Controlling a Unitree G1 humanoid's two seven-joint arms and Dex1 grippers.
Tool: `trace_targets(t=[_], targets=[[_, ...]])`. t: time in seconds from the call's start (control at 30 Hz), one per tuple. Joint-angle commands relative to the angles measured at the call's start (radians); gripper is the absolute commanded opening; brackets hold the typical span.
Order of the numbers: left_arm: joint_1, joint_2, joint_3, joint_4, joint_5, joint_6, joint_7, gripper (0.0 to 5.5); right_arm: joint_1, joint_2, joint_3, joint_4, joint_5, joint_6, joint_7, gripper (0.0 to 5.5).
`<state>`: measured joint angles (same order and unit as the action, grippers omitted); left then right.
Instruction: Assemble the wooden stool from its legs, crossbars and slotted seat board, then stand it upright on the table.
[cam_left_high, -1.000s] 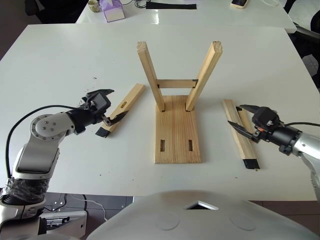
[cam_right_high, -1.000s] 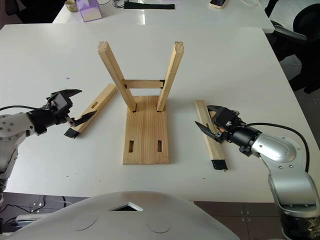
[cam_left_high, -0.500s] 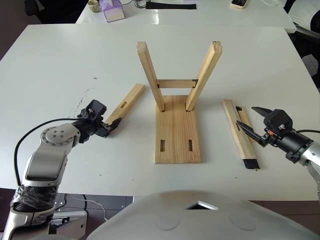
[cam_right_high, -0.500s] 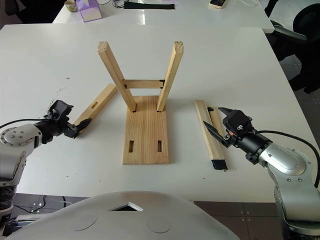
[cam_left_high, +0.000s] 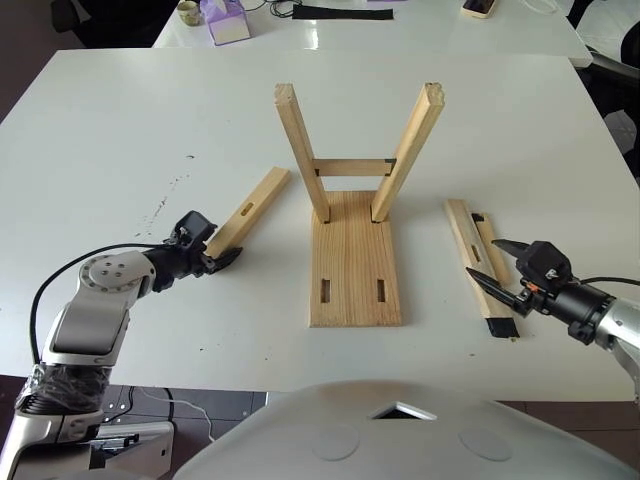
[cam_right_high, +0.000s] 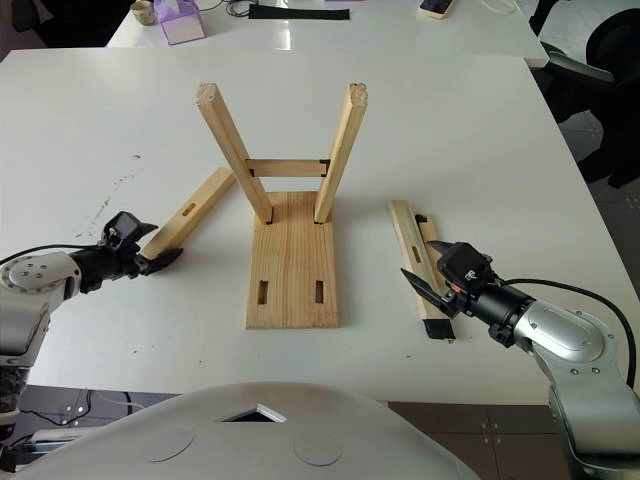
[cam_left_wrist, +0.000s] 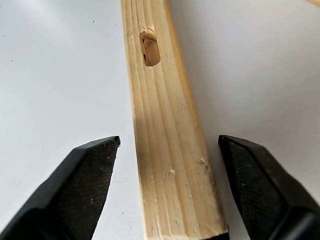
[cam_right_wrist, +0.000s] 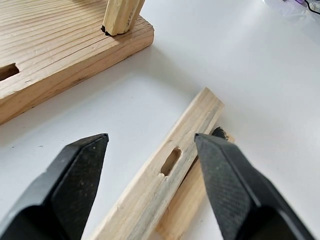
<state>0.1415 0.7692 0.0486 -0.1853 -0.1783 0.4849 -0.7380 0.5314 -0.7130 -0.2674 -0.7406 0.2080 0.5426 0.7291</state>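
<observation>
I work over a broad glossy white table (cam_left_high: 120, 130). Behind it stands a second white table (cam_left_high: 430, 35) carrying a lilac box (cam_left_high: 226, 20), a small cup (cam_left_high: 187, 11) and a flat black strip (cam_left_high: 343, 12). Beside both I see dark floor (cam_left_high: 20, 70), and at the right what may be a black chair (cam_left_high: 625, 70).

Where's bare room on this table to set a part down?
Bare: the far table strip behind the upright legs, and the near edge before the seat board. Crowded: both sides of the board, loose leg left, loose pieces right.

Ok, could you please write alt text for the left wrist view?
The left gripper is open, one black finger on each side of a loose wooden leg lying flat on the white table. The leg has a small oval slot.
</observation>
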Motion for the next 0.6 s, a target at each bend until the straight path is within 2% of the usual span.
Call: trace_targets(t=[0.03, 0.17, 0.23, 0.5, 0.6], targets=[[-0.017, -0.022, -0.017, 0.029, -0.002, 0.012, -0.002, 2.93, -0.027, -0.018, 0.023, 0.016, -0.010, -0.008, -0.003, 3.17], [-0.020, -0.032, -0.014, 0.045, -0.004, 0.008, -0.007, 2.22, -0.033, -0.019, 0.040, 0.026, -0.020, -0.013, -0.001, 3.17], [-0.021, -0.036, -0.011, 0.050, -0.008, 0.008, -0.009, 2.05, -0.031, -0.018, 0.044, 0.027, -0.023, -0.015, -0.002, 3.17], [0.017, -0.008, -0.017, 0.026, -0.036, 0.005, -0.064, 2.04, -0.024, -0.010, 0.026, 0.032, -0.004, -0.006, 0.003, 3.17], [0.055, 0.002, 0.004, -0.032, -0.074, 0.003, -0.101, 2.04, 0.005, -0.001, -0.021, 0.040, 0.010, -0.006, 0.003, 3.64]])
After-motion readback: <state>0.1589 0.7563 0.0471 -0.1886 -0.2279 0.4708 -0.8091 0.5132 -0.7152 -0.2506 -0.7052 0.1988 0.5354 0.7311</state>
